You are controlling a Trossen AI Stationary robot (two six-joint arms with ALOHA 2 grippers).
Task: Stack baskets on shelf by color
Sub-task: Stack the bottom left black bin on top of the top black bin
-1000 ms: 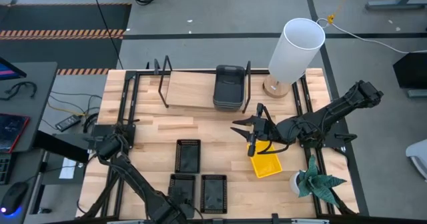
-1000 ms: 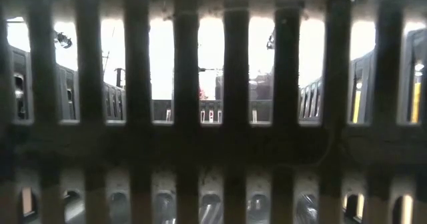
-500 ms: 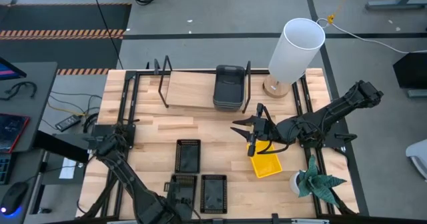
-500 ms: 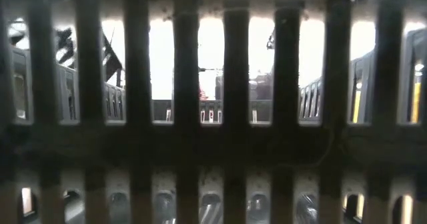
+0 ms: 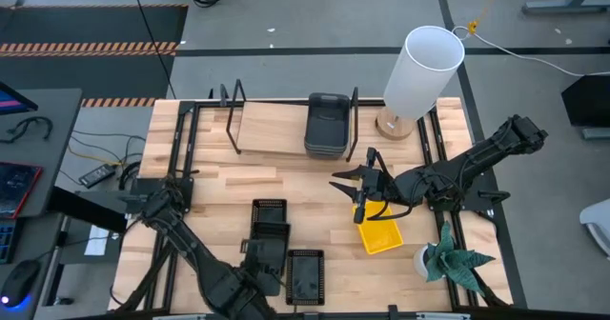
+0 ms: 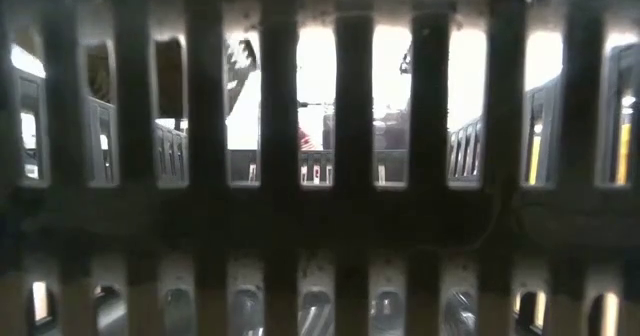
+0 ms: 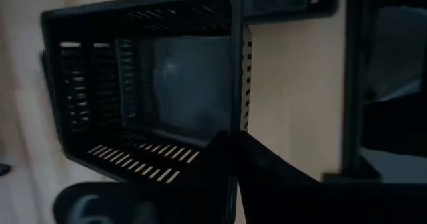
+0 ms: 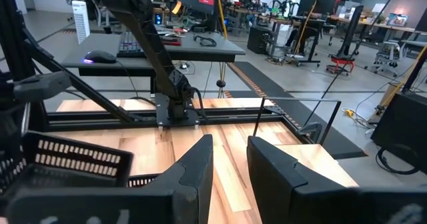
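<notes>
My left gripper (image 5: 257, 266), near the table's near edge, is shut on a black mesh basket (image 5: 269, 251), which also fills the left wrist view (image 7: 147, 84). The held basket overlaps the near end of a second black mesh basket (image 5: 270, 220) that lies on the table. A third black mesh basket (image 5: 305, 274) lies to the right. My right gripper (image 5: 355, 179) hovers open and empty above a yellow basket (image 5: 383, 235) on the table. A stack of dark grey baskets (image 5: 327, 125) stands on the right end of the wooden shelf (image 5: 272, 130). My left gripper holds the black mesh basket by its near end wall, close to a corner (image 7: 230, 141). One dark finger (image 7: 260, 161) shows at the rim there; the other is hidden. The fingers come from the table's near side. The basket is clear of the table with its open side up.
A white cylindrical lamp (image 5: 424, 68) stands at the far right, and a small potted plant (image 5: 453, 258) at the near right. The wall of a black mesh basket (image 6: 340, 226) fills the low view. Bare tabletop (image 5: 210, 196) lies left of the baskets, and the shelf's left part is bare.
My left gripper has moved from the near edge toward the far edge, carrying the black mesh basket. The basket has left its place beside the third basket and now overlaps the near end of the second one. My right arm has kept still.
</notes>
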